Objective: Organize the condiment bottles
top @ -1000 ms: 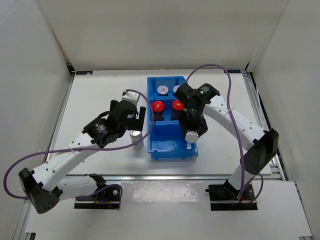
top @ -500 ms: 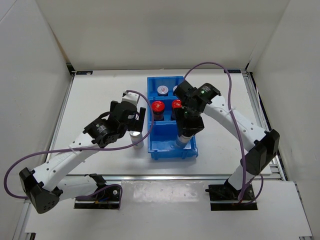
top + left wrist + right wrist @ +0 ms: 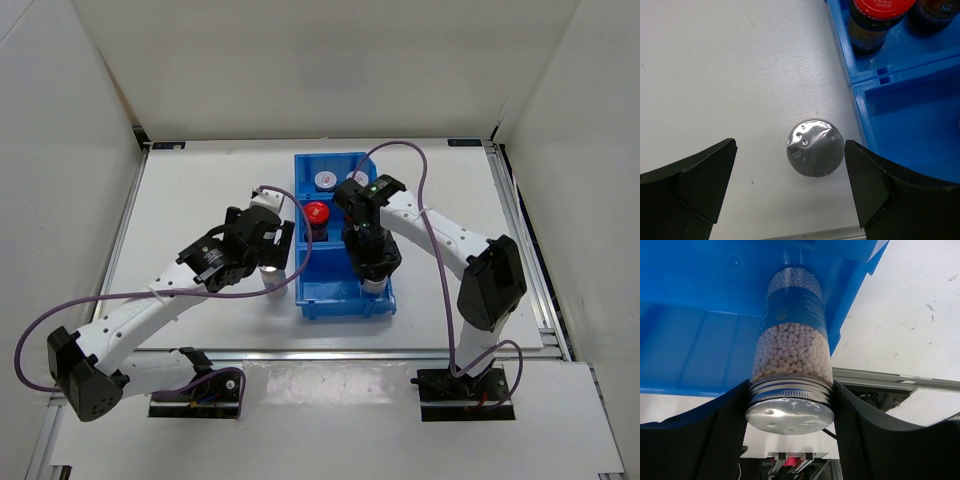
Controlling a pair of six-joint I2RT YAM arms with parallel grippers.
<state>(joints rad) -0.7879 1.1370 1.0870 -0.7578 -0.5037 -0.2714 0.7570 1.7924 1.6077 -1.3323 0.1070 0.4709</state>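
1. A flat white table top (image 3: pixel 200 190) with faint scuffs and dark specks fills the middle of the scene.
2. A blue three-compartment plastic bin (image 3: pixel 345 310) sits on it near the centre, its compartments in a row from far to near.
3. White panel walls (image 3: pixel 320 60) stand along the table's left, far and right sides.
4. A grey metal rail (image 3: pixel 330 352) runs along the table's near edge.

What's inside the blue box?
Two white-capped bottles at the back, two red-capped bottles in the middle, and a silver-topped bottle held by the right gripper in the front part. The right arm hides much of that side.
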